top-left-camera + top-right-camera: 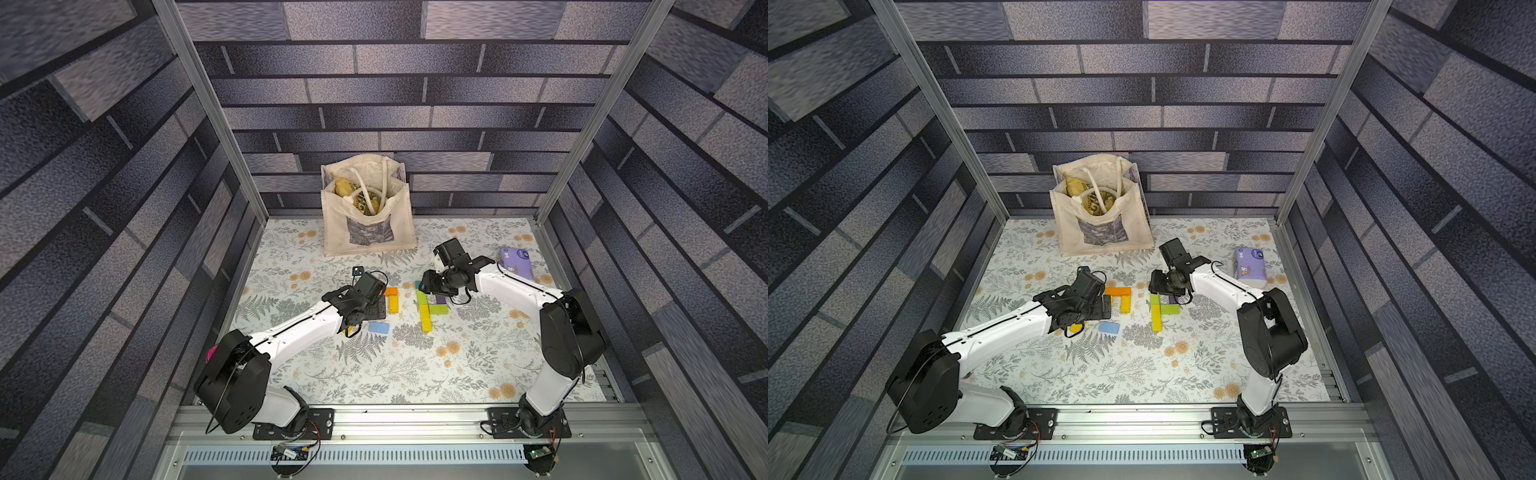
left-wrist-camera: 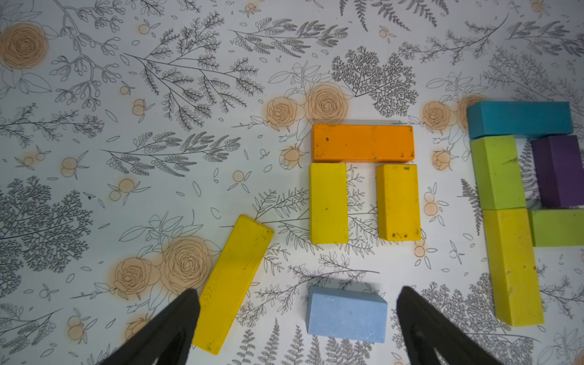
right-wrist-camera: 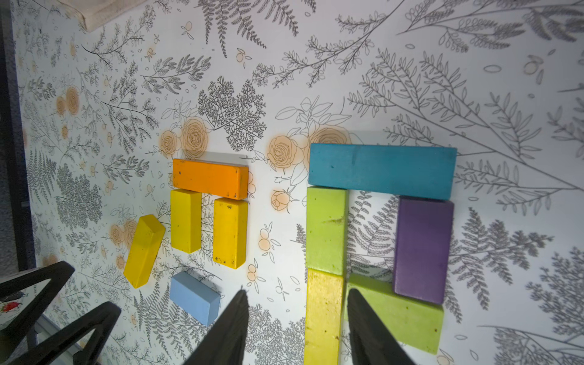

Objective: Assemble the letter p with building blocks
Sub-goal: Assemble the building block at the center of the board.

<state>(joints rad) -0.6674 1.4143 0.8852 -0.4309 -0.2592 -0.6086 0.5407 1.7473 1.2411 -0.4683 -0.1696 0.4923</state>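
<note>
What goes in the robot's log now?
left tool: open, near light blue block | right tool: open, near yellow stem block | holding: nothing

Bright, even light; soft shadows beside blocks (image 2: 362,142); top views blurry toward edges.

Teal block (image 3: 382,170), lime blocks (image 3: 325,230), purple block (image 3: 423,249), yellow block (image 3: 322,316) flat, touching, P-shaped; orange block (image 3: 210,178) apart.
</note>
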